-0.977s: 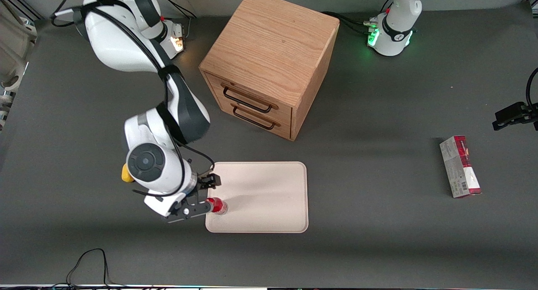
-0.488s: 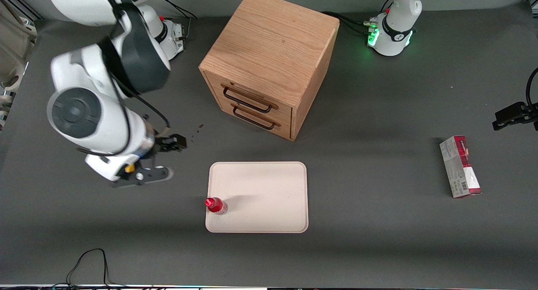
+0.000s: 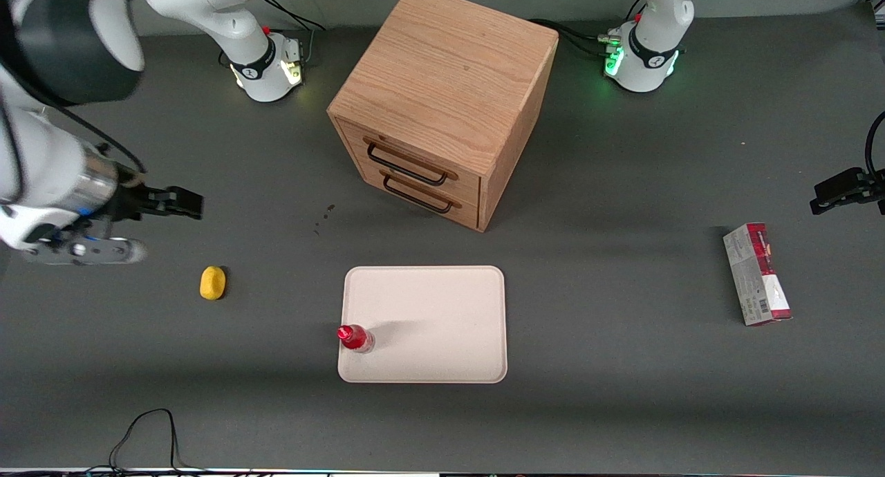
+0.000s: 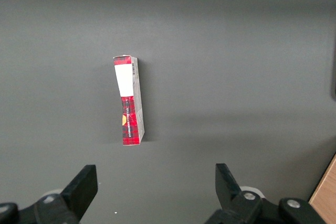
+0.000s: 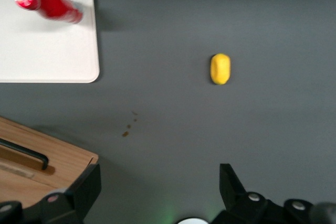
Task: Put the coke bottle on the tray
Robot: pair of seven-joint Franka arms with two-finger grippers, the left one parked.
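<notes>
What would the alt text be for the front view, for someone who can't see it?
A small red coke bottle stands upright on a cream tray, near one corner. The right arm's gripper, open and empty, is raised toward the working arm's end of the table, near a yellow lump. A wooden drawer cabinet stands farther from the camera.

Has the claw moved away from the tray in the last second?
Yes. The claw has pulled away from the tray, toward the working arm's end of the table, open, leaving the coke bottle standing there.
</notes>
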